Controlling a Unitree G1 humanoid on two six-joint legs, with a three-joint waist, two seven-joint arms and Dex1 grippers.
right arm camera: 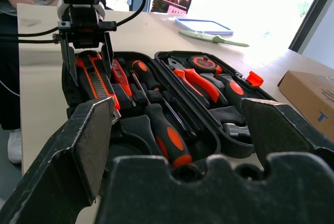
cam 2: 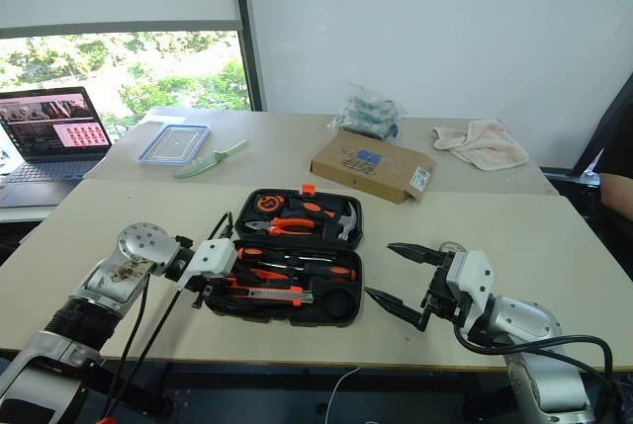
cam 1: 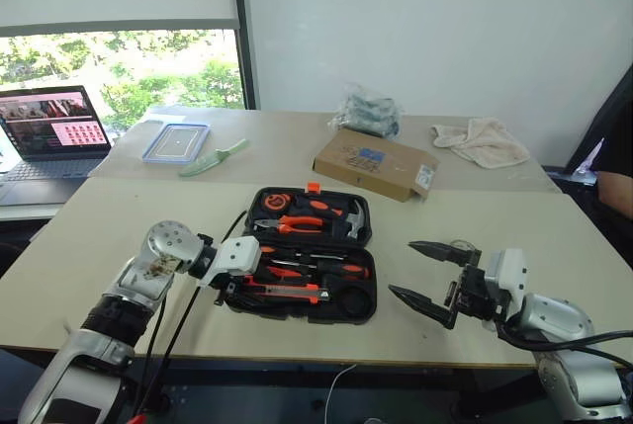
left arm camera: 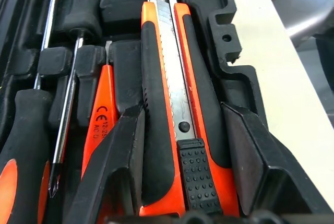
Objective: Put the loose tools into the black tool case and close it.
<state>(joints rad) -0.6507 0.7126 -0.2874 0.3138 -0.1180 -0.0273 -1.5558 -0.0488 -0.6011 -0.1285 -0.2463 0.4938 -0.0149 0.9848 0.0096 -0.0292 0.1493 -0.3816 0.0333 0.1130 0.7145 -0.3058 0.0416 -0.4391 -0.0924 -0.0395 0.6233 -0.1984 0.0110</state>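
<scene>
The black tool case (cam 1: 373, 291) lies open in the middle of the near table. Its far half holds orange-handled pliers (cam 1: 287, 225) and a hammer (cam 1: 351, 218). In the near half, orange-and-black screwdrivers (cam 1: 316, 268) and a slim orange driver (left arm camera: 102, 114) lie in their slots. The orange-black utility knife (left arm camera: 172, 104) lies along the front row. My left gripper (cam 1: 235, 291) points down over the case's left end, one finger on each side of the knife's handle. My right gripper (cam 1: 401, 268) hovers open just right of the case, holding nothing.
On the far table sit a brown cardboard box (cam 1: 376, 164), a clear blue-rimmed container (cam 1: 176, 141), a pale green knife (cam 1: 213, 158), a crumpled towel (cam 1: 485, 140) and a plastic bundle (cam 1: 366, 111). A laptop (cam 1: 49, 132) stands far left. A person's arm (cam 1: 618, 187) shows at the right edge.
</scene>
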